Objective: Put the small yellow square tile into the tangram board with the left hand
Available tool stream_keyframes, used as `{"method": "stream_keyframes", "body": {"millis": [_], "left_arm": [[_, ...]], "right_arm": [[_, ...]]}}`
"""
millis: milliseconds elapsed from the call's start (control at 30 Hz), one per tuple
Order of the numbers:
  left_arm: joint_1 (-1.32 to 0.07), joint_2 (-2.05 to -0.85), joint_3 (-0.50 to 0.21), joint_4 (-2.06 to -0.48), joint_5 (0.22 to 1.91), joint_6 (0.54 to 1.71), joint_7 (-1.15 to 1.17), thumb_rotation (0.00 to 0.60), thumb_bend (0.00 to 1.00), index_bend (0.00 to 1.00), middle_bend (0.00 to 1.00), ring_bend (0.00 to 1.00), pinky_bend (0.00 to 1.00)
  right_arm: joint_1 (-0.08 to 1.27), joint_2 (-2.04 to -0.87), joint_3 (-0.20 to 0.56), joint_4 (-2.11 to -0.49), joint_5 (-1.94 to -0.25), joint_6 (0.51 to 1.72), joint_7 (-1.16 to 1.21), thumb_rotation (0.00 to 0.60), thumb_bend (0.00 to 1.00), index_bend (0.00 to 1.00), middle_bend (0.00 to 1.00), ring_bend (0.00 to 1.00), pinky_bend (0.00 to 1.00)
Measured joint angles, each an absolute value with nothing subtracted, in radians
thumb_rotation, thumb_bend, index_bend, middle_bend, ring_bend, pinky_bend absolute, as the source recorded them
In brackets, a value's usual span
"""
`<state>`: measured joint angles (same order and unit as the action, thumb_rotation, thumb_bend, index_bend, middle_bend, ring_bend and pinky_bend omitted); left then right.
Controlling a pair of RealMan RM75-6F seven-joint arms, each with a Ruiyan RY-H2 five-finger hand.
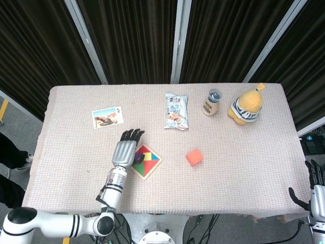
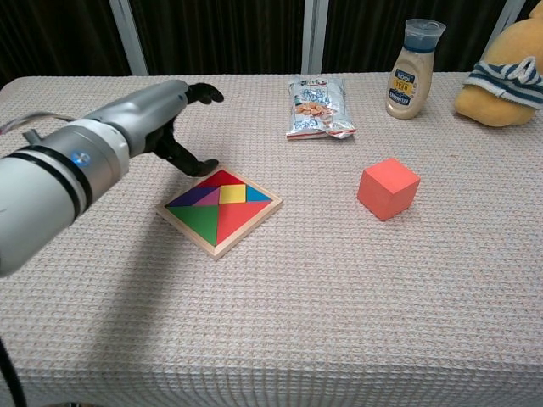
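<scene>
The wooden tangram board (image 2: 219,210) (image 1: 145,161) lies left of the table's middle, filled with coloured tiles. The small yellow square tile (image 2: 232,193) (image 1: 147,156) sits flat in the board between the purple and blue pieces. My left hand (image 2: 161,119) (image 1: 125,149) hovers just left of and behind the board, fingers apart and holding nothing. My right hand (image 1: 315,190) hangs at the far right past the table's edge, fingers spread and empty.
An orange-red cube (image 2: 389,187) stands right of the board. A snack bag (image 2: 316,106), a sauce bottle (image 2: 414,68) and a yellow plush toy (image 2: 504,72) line the back. A photo card (image 1: 107,117) lies at the back left.
</scene>
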<state>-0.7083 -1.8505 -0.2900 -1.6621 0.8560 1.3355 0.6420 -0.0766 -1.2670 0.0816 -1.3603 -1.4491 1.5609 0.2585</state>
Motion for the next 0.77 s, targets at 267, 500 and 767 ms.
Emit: {"method": "stream_keyframes", "body": {"millis": [267, 500, 767], "left_arm": [[-0.539, -1.62, -0.119, -1.651, 1.197, 1.484, 0.422, 0.6, 0.2, 0.1, 0.06, 0.0, 0.0], [-0.346, -1.453, 0.074, -1.536, 1.41, 1.614, 0.215, 0.6, 0.0, 0.1, 0.06, 0.0, 0.0], [-0.195, -1.447, 0.12, -1.38, 1.475, 1.718, 0.119, 0.6, 0.0, 0.1, 0.06, 0.0, 0.0]], "right_arm": [[-0.081, -1.269, 0.083, -1.365, -1.446, 1.567, 0.25, 0.6, 0.21, 0.0, 0.0, 0.0, 0.0], [-0.075, -1.277, 0.078, -1.383, -1.452, 1.56, 0.211, 0.6, 0.21, 0.0, 0.0, 0.0, 0.0], [-0.071, -1.275, 0.073, -1.431, -1.47, 1.57, 0.153, 0.6, 0.21, 0.0, 0.0, 0.0, 0.0]]}}
